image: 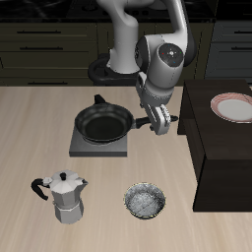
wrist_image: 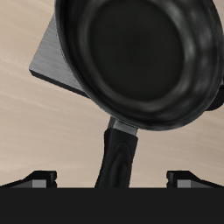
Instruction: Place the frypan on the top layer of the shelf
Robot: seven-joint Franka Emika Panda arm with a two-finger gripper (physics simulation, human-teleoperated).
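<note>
The frypan is round and black and sits on the grey square hotplate. Its long handle points toward the shelf, a large dark brown box at the table's side. My gripper is tilted at the handle's end, between the pan and the shelf. In the wrist view the frypan fills most of the picture. Its handle runs down between my gripper's two fingertips, which stand wide apart and do not touch it. The gripper is open.
A white plate with a red rim lies on the shelf's top. A silver moka pot and a small speckled grey bowl stand near the table's front edge. Dark cabinets line the back.
</note>
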